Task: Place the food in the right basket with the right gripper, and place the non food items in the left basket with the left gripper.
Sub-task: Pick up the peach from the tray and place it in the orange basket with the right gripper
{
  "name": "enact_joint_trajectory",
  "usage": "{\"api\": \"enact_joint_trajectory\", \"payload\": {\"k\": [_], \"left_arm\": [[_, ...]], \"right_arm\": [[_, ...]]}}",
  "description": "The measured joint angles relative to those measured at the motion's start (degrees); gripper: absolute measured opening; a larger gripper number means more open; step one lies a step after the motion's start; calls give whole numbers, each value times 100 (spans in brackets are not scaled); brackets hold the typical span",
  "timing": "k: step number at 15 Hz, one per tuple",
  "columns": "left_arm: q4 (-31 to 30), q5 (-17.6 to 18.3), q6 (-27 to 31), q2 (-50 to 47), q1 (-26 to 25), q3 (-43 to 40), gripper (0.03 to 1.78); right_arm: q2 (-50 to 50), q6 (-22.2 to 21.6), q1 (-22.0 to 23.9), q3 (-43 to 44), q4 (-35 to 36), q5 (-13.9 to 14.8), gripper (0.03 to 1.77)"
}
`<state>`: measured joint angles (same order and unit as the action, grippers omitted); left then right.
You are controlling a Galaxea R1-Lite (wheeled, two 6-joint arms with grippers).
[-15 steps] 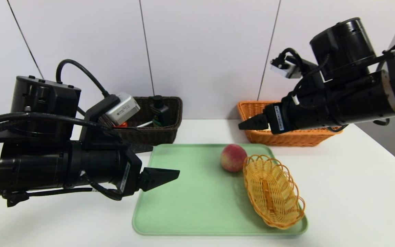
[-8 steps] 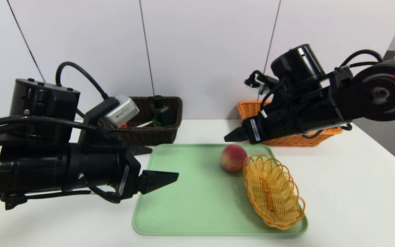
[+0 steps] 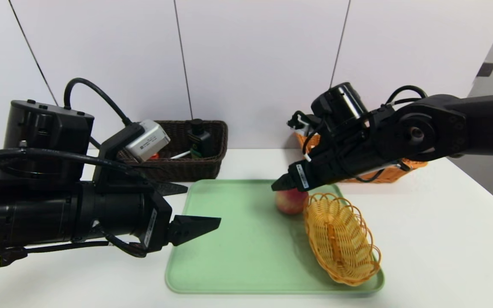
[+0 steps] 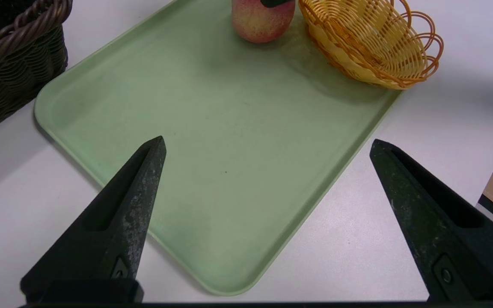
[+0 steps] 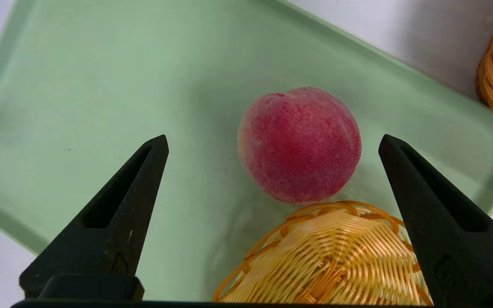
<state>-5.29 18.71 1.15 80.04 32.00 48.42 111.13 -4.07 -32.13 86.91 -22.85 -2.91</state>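
A pink-red peach (image 3: 290,201) (image 5: 300,143) (image 4: 261,21) sits on the far part of the green tray (image 3: 238,256), touching a small yellow wicker dish (image 3: 340,239) (image 5: 336,261). My right gripper (image 3: 277,185) (image 5: 273,140) hovers just above the peach, open, with the fruit between the finger lines and untouched. The right basket (image 3: 383,175), orange-tan, is mostly hidden behind the right arm. My left gripper (image 3: 203,204) (image 4: 267,141) is open and empty over the tray's near-left corner. The dark brown left basket (image 3: 186,167) (image 4: 15,72) holds a few non food items (image 3: 197,143).
The tray lies in the middle of the white table (image 3: 443,239), with a white wall close behind both baskets. The yellow dish (image 4: 370,42) fills the tray's right side, close to the peach.
The right arm has swung down and to the left, from over the orange basket to just above the peach. The left arm has barely shifted. Both grippers stayed open.
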Motion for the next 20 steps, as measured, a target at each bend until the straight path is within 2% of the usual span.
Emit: {"api": "enact_joint_trajectory", "payload": {"k": [4,9,13,16,17,19,20], "left_arm": [[0,0,-5,-22,-2,-18,169],[-2,-11,-10,-26,0,-33,169],[-2,-11,-18,-30,0,-35,169],[-2,-11,-38,-30,-2,-35,169],[0,-11,-38,-30,0,-35,169],[0,-11,-38,-33,-2,-35,169],[-2,-9,-35,-39,0,-35,169]], "right_arm": [[185,146,-11,9,24,269,169],[373,182,-44,-4,13,291,169],[551,229,-57,-6,35,482,169],[651,251,-69,-9,39,497,169],[677,291,-68,-9,37,500,159],[701,304,-63,-9,37,503,126],[703,308,-66,-6,37,500,119]]}}
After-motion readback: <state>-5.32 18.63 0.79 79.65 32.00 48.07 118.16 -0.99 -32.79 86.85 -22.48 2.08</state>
